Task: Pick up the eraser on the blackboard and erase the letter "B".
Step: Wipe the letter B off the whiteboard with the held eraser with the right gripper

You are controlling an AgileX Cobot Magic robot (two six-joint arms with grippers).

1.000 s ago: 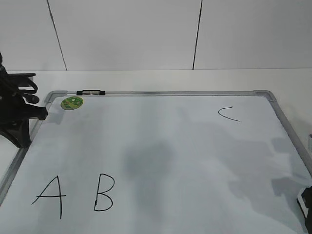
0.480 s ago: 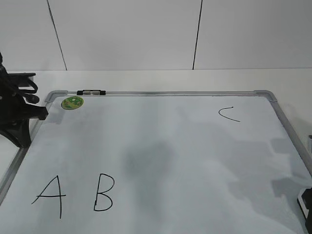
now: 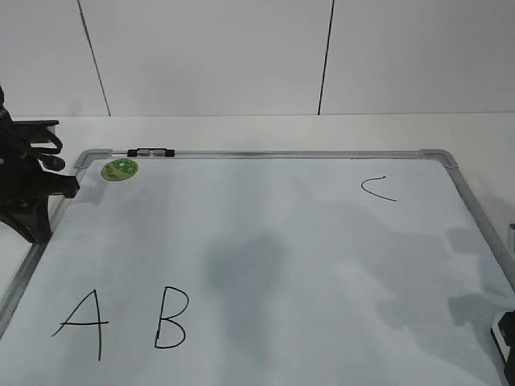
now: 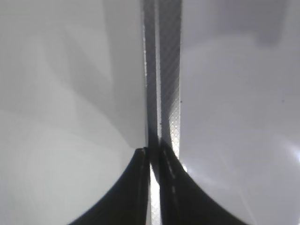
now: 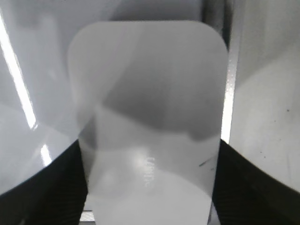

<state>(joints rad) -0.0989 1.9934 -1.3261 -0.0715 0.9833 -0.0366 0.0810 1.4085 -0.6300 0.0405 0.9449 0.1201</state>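
Observation:
The blackboard (image 3: pixel 273 153) is a white board in a silver frame, lying flat. On it are a black "A" (image 3: pixel 80 323), the letter "B" (image 3: pixel 171 318) at the front left, and a small "C" (image 3: pixel 378 187). The eraser (image 5: pixel 150 108), a white rounded block with faint grey lettering, fills the right wrist view. It lies against the board's right frame. My right gripper (image 5: pixel 150 187) has a finger tight on each long side of it. In the exterior view only a dark part of this gripper (image 3: pixel 508 336) shows at the lower right edge. My left gripper (image 4: pixel 153 157) is shut and empty over the left frame.
A round green sticker (image 3: pixel 119 169) sits at the board's far left corner. A small black clip (image 3: pixel 150 151) is on the far frame. My left arm (image 3: pixel 24 185) stands at the board's left edge. A white wall is behind the table.
The right gripper's dark tip and its shadow have stayed in place at the right edge of the exterior view. The left arm has not moved.

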